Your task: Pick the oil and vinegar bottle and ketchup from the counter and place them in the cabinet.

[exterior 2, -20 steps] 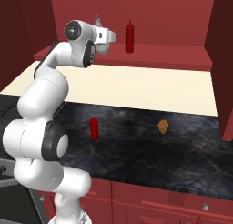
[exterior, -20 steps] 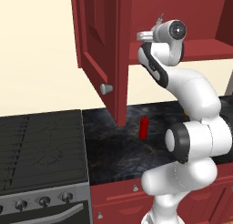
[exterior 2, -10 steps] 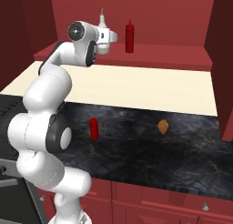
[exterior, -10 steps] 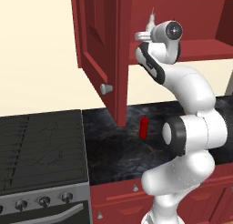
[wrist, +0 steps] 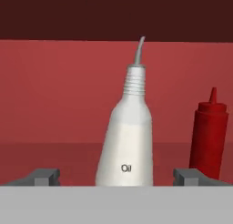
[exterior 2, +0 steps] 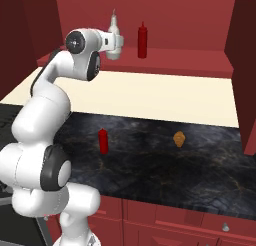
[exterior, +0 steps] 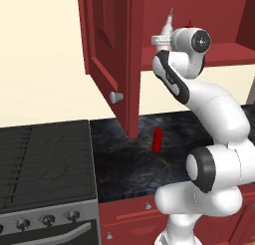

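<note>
Oil and vinegar bottle upright on the cabinet shelf, between the parted jaws of the gripper, not clamped. Ketchup upright on the worktop, well below and nearer, so probably next reach downward.

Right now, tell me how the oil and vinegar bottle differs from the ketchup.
The oil and vinegar bottle is pale grey-white; the ketchup is bright red. The oil and vinegar bottle has a slim neck and thin pointed spout; the ketchup is a stubby cylinder with a blunt cap. The oil and vinegar bottle stands on the cabinet shelf between the open gripper fingers; the ketchup stands on the counter. Both are upright.
</note>
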Controlling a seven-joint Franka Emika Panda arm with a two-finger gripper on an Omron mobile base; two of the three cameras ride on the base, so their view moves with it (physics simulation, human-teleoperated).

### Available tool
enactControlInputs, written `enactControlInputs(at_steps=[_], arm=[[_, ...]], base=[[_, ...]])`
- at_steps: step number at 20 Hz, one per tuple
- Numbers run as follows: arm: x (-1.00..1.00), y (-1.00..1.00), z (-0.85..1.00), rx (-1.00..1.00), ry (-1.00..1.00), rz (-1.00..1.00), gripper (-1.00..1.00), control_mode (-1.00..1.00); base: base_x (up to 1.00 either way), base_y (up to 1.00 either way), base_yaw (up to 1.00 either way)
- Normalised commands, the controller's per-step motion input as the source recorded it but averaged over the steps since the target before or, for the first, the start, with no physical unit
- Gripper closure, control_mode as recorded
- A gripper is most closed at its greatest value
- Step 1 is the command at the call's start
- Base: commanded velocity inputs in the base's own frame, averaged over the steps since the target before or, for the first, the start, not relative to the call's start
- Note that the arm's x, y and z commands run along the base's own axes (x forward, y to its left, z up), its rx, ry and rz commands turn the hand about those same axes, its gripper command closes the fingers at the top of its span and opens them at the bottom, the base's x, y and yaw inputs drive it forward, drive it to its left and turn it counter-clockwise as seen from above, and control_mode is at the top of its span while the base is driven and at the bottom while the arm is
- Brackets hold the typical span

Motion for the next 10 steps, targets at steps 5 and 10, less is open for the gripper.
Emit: enactControlInputs(at_steps=[5, 10], arm=[[-0.76, 0.00, 0.00, 0.00, -0.14, 0.08, -1.00, -1.00], [-0.75, 0.00, 0.00, 0.00, -0.07, 0.06, -1.00, -1.00]], base=[[0.00, 0.00, 0.00], [0.00, 0.00, 0.00]])
